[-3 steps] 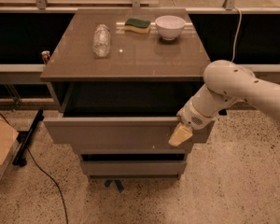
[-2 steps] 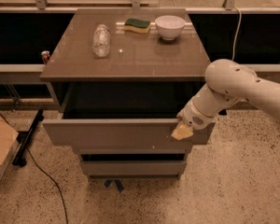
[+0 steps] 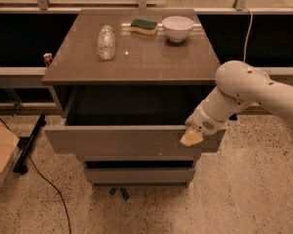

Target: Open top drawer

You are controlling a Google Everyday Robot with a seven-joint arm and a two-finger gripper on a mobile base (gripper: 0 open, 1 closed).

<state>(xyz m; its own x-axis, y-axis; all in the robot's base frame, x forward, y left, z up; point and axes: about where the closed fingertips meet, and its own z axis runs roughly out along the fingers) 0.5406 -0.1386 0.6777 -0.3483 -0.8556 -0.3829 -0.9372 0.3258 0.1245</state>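
The top drawer (image 3: 117, 140) is a wide grey-brown drawer with a plain flat front. It stands pulled out from the cabinet (image 3: 132, 57), and its dark deep box shows behind the front panel. My gripper (image 3: 192, 137) sits at the right end of the drawer front's upper edge, on a white arm reaching in from the right. A yellowish fingertip (image 3: 190, 138) lies against the panel. Two shorter drawer fronts (image 3: 139, 174) sit below.
On the cabinet top lie a clear plastic bottle (image 3: 106, 42), a green and yellow sponge (image 3: 144, 26) and a white bowl (image 3: 178, 28). A cardboard box (image 3: 1, 155) and a black cable (image 3: 44, 179) lie on the speckled floor at left. Dark shelving runs behind.
The top drawer front has stayed about where it was, and my gripper has opened wider at its right end.
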